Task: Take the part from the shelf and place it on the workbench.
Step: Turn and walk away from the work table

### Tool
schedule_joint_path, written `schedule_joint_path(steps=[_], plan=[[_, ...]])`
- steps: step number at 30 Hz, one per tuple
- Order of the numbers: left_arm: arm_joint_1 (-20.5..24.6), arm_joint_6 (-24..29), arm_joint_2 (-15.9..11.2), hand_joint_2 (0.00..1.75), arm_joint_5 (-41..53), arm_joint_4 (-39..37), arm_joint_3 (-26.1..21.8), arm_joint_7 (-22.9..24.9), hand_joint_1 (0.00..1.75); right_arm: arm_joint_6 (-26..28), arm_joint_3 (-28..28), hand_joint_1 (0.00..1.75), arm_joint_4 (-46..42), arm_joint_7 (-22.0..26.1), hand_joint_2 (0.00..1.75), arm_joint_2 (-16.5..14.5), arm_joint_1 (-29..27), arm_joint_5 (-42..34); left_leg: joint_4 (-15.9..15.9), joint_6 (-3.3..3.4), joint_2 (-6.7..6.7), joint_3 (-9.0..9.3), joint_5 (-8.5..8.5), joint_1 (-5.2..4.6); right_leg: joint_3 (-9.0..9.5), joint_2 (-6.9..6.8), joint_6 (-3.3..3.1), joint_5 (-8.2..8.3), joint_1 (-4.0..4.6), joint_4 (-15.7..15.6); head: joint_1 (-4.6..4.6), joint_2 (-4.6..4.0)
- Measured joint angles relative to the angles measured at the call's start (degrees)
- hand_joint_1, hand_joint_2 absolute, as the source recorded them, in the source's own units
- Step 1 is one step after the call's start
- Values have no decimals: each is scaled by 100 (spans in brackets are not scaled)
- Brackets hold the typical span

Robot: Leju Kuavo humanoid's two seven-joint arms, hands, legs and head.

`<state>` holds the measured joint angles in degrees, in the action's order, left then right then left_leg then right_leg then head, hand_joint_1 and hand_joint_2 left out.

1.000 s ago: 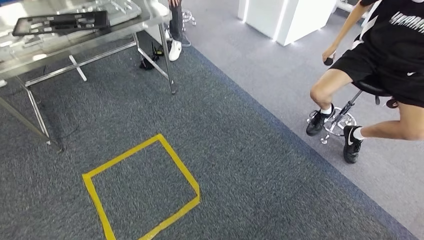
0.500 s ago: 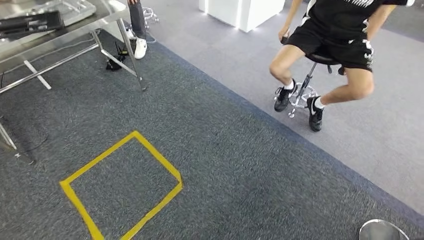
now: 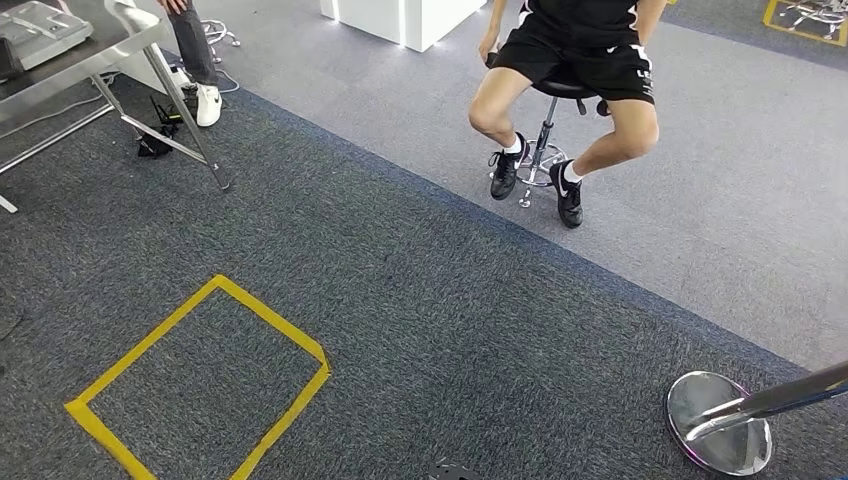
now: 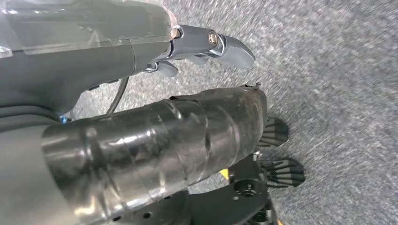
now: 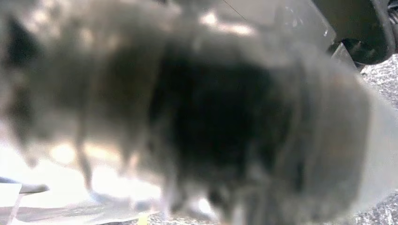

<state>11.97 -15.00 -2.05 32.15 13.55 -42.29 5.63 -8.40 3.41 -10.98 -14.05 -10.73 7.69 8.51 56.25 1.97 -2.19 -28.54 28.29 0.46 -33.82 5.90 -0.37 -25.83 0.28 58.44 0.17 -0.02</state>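
Observation:
A metal workbench (image 3: 120, 45) shows one corner at the far upper left of the head view, with a pale tray (image 3: 40, 22) lying on it. In the left wrist view my left hand (image 4: 202, 89) hangs over grey carpet. Its silver fingers (image 4: 213, 43) are stretched out, the thick dark thumb (image 4: 187, 136) lies apart from them, and nothing is between them. My right hand (image 5: 197, 122) in the right wrist view is a dark blur close to the lens, so I cannot tell how its fingers lie.
A yellow tape square (image 3: 200, 385) marks the dark carpet at the lower left. A person sits on a wheeled stool (image 3: 545, 130) ahead, and another person's legs (image 3: 200, 60) stand by the bench. A chrome post base (image 3: 718, 432) stands at the lower right.
The whole view has swung to the right: the bench slid off to the left, the seated person came toward the middle, and the chrome base came further into view.

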Motion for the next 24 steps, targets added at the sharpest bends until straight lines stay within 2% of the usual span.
schedule_joint_path(steps=[2, 4, 5, 6, 7, 8, 9, 11, 12, 14, 15, 16, 17, 19, 20, 21, 22, 23, 24], plan=[[25, -5, 16, 0, -31, 2, 37, -1, 0, 8, -9, 0, -14, -10, 0, -4, 15, -11, -84, 65, 140, 8, -64, 27, -167, -213, 56, -225, 11, 327, 10, -1], [26, 15, 20, 0, -67, 2, 57, 1, 0, 76, -13, 0, -28, -48, 0, -3, 30, 21, -85, 88, 295, -24, -81, 10, -500, -433, 110, -604, -14, 1031, 18, 0], [29, 35, 21, 0, -84, 2, 63, 1, 0, 130, -13, 0, -33, -70, 0, -3, 34, 48, -77, 90, 374, -43, -82, 9, -639, -481, 136, -721, -36, 1340, 17, 0], [35, 60, 23, 0, -102, 2, 72, 2, 0, 191, -13, 0, -36, -97, 0, -2, 36, 77, -65, 88, 451, -58, -82, 9, -694, -515, 159, -738, -61, 1495, 17, 0], [49, 81, 26, 0, -117, 2, 84, 10, 0, 232, -13, 0, -37, -120, 0, 1, 36, 96, -49, 82, 519, -69, -78, 13, -633, -552, 181, -645, -89, 1421, 17, 0], [69, 92, 29, 0, -128, 2, 100, 22, 0, 258, -13, 0, -38, -137, 0, 8, 36, 108, -24, 67, 582, -78, -68, 19, -468, -612, 198, -476, -115, 1147, 17, 0], [91, 96, 31, 0, -136, 3, 122, 34, 0, 274, -13, 0, -44, -150, 0, 19, 38, 115, 9, 42, 637, -86, -51, 21, -252, -729, 209, -310, -135, 762, 18, 0], [125, 53, 7, 0, -142, 6, 168, 38, 0, 246, -13, 0, -64, -125, 0, 56, 50, 125, 85, -37, 731, -108, -2, -2, 49, -937, 173, -138, -116, 176, 17, -1], [132, 22, -12, 0, -141, 8, 187, 23, 0, 161, -13, 0, -74, -37, 0, 98, 43, 132, 109, -75, 777, -113, 17, -20, 87, -979, 140, -135, -100, 68, 15, -1], [129, 2, -44, 0, -134, 9, 225, -32, 0, -195, -1, 0, -82, 391, 0, 324, -48, 157, 116, -137, 873, -100, 34, -28, 65, -880, 59, -133, -83, 50, 14, -1], [121, 23, -57, 0, -125, 9, 254, -68, 0, -340, 9, 0, -80, 590, 0, 457, -104, 159, 140, -168, 853, -97, 69, -18, 67, -827, 28, -120, -87, 33, 14, -1], [110, 44, -74, 0, -119, 9, 288, -100, 0, -432, 18, 0, -75, 700, 0, 566, -148, 154, 231, -194, 755, -128, 154, -1, 67, -774, -11, -102, -94, 14, 14, -1], [94, 52, -93, 0, -118, 9, 323, -120, 0, -463, 24, 0, -71, 719, 0, 641, -169, 139, 430, -216, 617, -213, 300, 16, 63, -722, -49, -81, -104, -5, 13, -1], [41, 7, -143, 0, -138, 9, 382, -131, 0, -590, 25, 0, -69, 738, 0, 761, -184, 121, 1127, -232, 343, -537, 688, 37, 28, -592, -107, -50, -98, -11, 12, -1], [8, -39, -158, 0, -147, 9, 408, -129, 0, -691, 24, 0, -69, 825, 0, 851, -206, 126, 1480, -230, 294, -707, 825, 40, 10, -518, -122, -43, -87, -5, 13, 0], [-26, -110, -173, 0, -144, 8, 440, -132, 0, -772, 25, 0, -63, 919, 0, 943, -239, 148, 1694, -222, 269, -815, 859, 39, -1, -438, -127, -40, -78, 4, 13, 0], [-53, -210, -187, 0, -128, 8, 480, -144, 0, -817, 33, 0, -52, 996, 0, 1033, -281, 190, 1704, -209, 255, -832, 780, 38, -6, -365, -127, -40, -70, 16, 13, 0], [-75, -339, -211, 0, -102, 7, 527, -161, 0, -818, 50, 0, -38, 1041, 0, 1112, -325, 258, 1500, -189, 233, -750, 604, 38, -6, -296, -124, -42, -66, 29, 13, 0], [-93, -477, -250, 0, -67, 7, 578, -177, 0, -782, 79, 0, -22, 1054, 0, 1190, -368, 345, 1140, -164, 161, -596, 376, 38, -7, -231, -120, -43, -64, 42, 14, -1]])
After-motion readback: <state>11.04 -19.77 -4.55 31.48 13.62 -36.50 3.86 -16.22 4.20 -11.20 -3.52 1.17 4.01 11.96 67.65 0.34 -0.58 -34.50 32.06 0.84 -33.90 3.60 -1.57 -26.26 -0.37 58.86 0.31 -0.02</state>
